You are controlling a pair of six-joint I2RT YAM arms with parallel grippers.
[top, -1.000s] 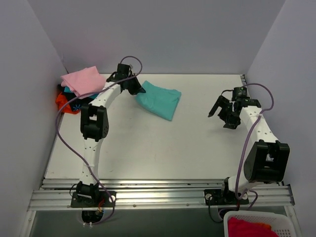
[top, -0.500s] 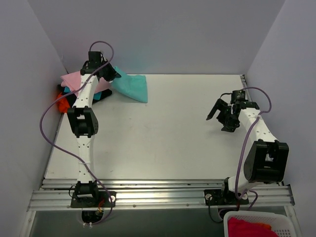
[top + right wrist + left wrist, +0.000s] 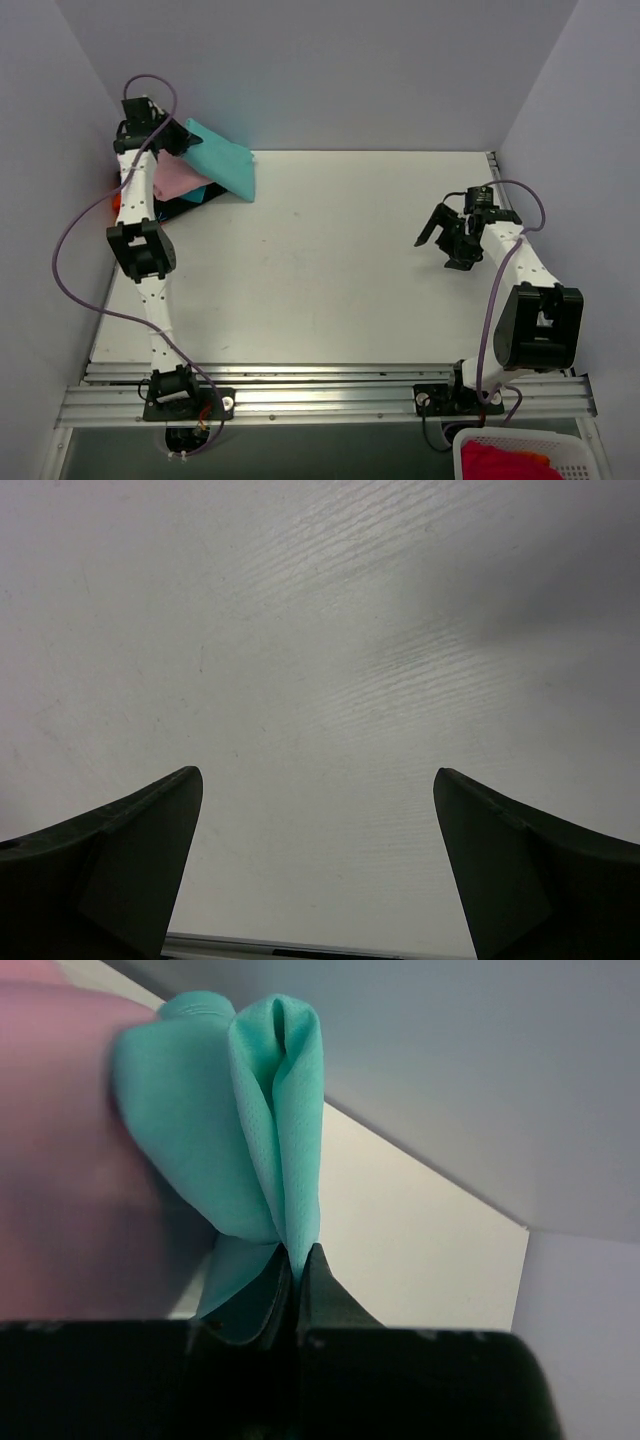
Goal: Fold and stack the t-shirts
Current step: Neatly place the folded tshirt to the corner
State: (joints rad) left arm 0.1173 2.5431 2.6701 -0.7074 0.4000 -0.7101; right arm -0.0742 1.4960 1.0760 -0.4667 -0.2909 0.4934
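The teal t-shirt [image 3: 222, 160] sits in the upper left of the top view, pinched by one folded edge in the left pincer [image 3: 180, 137] and held up over the pile in the back corner. It slopes from the pincer down to the right. Its lower corner comes near the counter [image 3: 330, 260], though contact cannot be made out.

In the left wrist view the pincer [image 3: 297, 1272] is clenched tight on the teal t-shirt [image 3: 240, 1140], with the layered folds bulging up just past the tips. The pink t-shirt [image 3: 60, 1160] fills the left of that frame behind it.

From the top view, the pink t-shirt [image 3: 178, 181] lies on the pile under the teal one. The black t-shirt [image 3: 183, 205] shows at its lower edge, and a sliver of the orange-red t-shirt [image 3: 117, 204] shows beside the arm.

The right pincer [image 3: 441, 243] hangs at the right of the frame, well apart from the shirts. Its jaws are spread wide and grasp nothing, and the right wrist view shows only bare counter between them [image 3: 320, 860].

A white basket [image 3: 470, 441] holding red cloth [image 3: 505, 465] sits at the lower right corner.
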